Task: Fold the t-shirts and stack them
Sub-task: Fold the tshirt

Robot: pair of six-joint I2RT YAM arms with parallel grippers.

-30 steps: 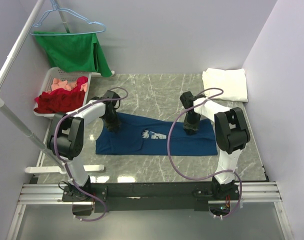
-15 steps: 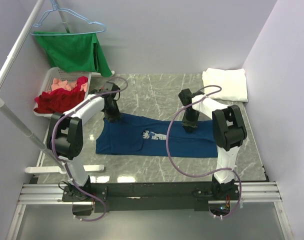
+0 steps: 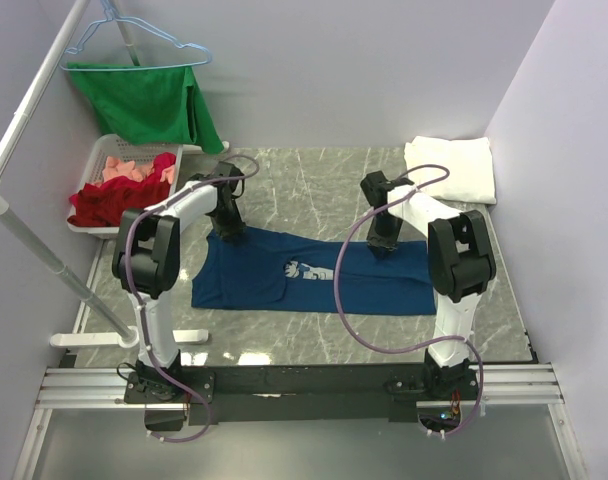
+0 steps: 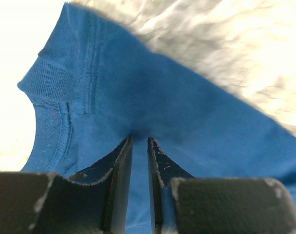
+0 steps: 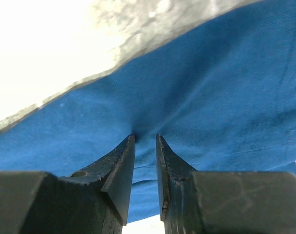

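Table: grey marble; you see the navy shirt spread across it.
Walls: plain lavender, enclosing three sides.
Left gripper: narrow, over the shirt.
Right gripper: narrow, over it too.

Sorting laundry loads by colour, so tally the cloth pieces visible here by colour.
navy t-shirt: 1
white t-shirt: 1
green cloth: 1
red cloth heap: 1
pink cloth heap: 1
Total: 5

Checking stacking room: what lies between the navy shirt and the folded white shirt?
Only bare marble table, with the right arm reaching over it, in the top view.
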